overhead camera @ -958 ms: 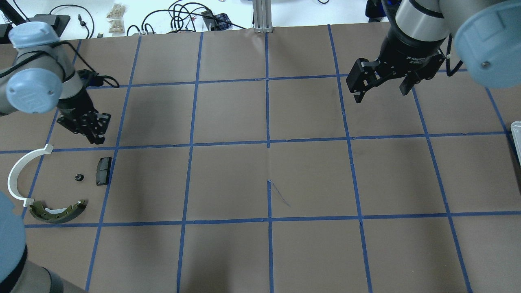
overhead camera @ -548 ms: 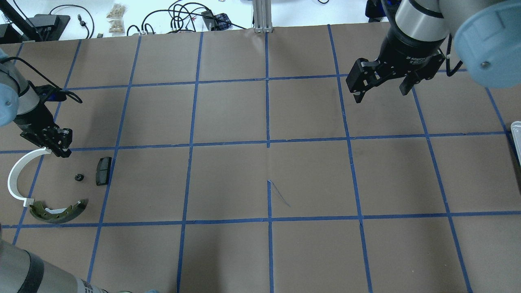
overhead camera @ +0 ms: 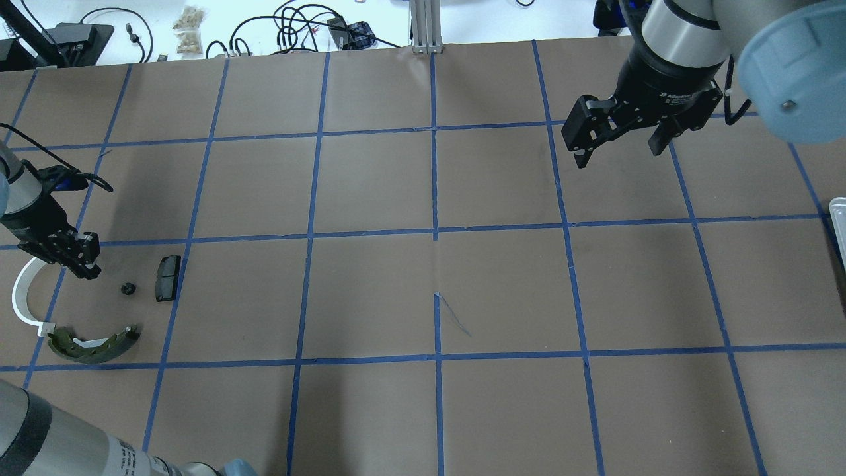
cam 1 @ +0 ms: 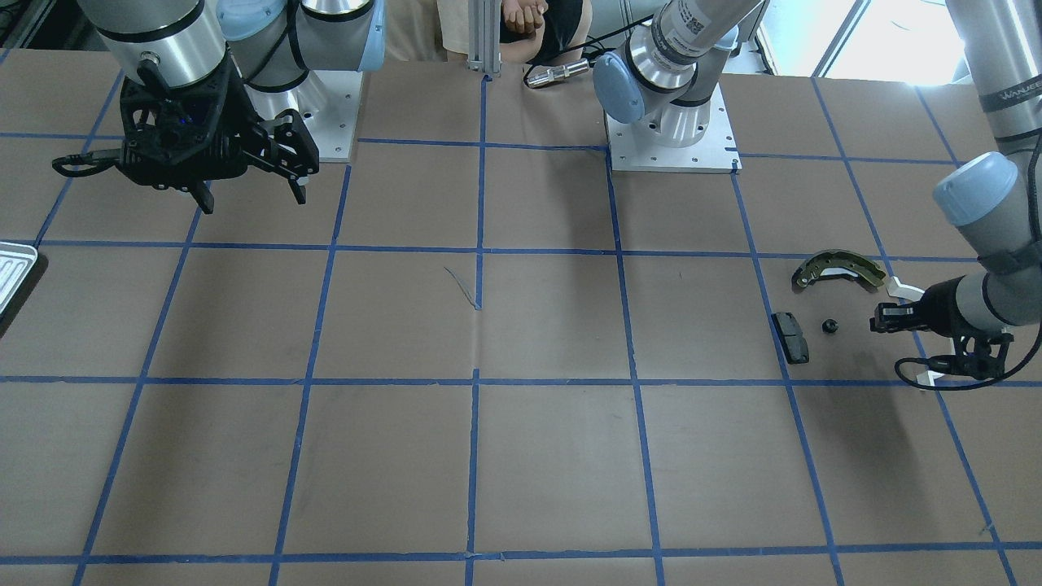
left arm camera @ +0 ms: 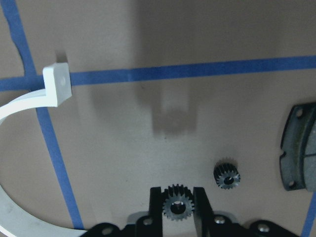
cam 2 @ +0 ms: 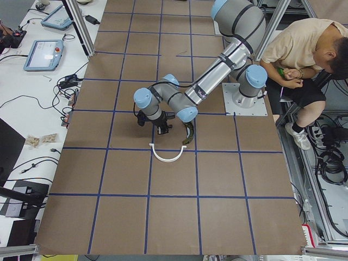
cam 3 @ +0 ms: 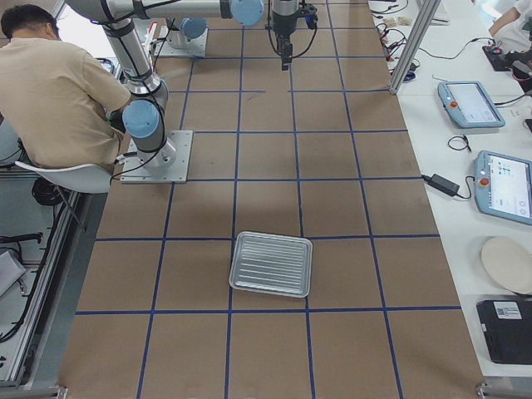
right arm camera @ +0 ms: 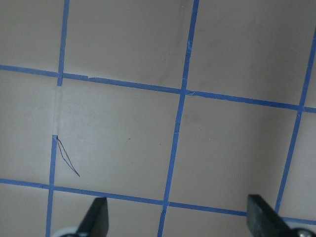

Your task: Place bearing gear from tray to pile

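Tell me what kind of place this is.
Likely a robotics lab workcell: a table gridded with blue tape, teach pendants lying alongside it, and a seated operator close by.

At the desk's (overhead camera: 370, 291) left end, the plastic arc (overhead camera: 20, 301) ends just beside the brake shoe (overhead camera: 92, 345). A loose gear (overhead camera: 128, 288) lies between the arc and the brake pad (overhead camera: 168, 278). The left tool (overhead camera: 82, 264), with a bearing gear (left arm camera: 177, 206) between its fingers, hangs near the arc's far end. The tray (overhead camera: 838, 218) lies at the right edge.

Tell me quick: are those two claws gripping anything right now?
Left gripper: closed, holding a small bearing gear between its fingers.
Right gripper: open, holding nothing.
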{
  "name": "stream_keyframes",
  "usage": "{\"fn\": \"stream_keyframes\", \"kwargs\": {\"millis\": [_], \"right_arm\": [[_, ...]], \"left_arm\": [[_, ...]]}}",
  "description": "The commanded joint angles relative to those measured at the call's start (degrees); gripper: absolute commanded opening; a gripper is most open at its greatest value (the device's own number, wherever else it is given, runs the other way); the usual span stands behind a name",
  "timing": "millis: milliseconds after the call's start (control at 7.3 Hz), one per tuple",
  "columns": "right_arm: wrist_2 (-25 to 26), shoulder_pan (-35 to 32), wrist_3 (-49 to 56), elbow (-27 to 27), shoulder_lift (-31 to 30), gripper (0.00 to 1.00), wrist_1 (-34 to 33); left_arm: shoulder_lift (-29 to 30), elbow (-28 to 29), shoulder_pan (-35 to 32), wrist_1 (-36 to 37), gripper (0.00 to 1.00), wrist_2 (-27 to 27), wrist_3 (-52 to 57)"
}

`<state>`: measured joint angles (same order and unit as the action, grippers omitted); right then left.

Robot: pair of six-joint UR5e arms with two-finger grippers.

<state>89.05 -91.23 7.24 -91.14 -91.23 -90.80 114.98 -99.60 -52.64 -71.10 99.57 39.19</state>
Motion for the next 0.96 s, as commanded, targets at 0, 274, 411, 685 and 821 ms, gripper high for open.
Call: {"fn": "stream_keyframes", "kwargs": {"millis": [0,274,411,685,821], "right_arm": [[0.07,0.00,0.06,0.00,0.00,1.00,0.01],[0.33,0.00,0.15,0.00,0.00,1.00,0.36],[0.33,0.00,0.15,0.00,0.00,1.00,0.36],[0.33,0.00,0.06,0.00,0.00,1.00,0.45],[0.33,0.00,0.15,0.00,0.00,1.00,0.45]], "left_arm": [[0.07,-1.56,0.25,0.17,0.00,-0.34,-0.25],[0.42,-2.26,0.25,0.17,0.00,-2.97,-0.16],[0.34,-2.62,0.25,0.17,0.00,-2.98,-0.16],[0.60,-2.62,0.25,0.17,0.00,-2.98,-0.08],[0.69,-2.71,0.25,0.17,0.00,-2.89,-0.08]]}}
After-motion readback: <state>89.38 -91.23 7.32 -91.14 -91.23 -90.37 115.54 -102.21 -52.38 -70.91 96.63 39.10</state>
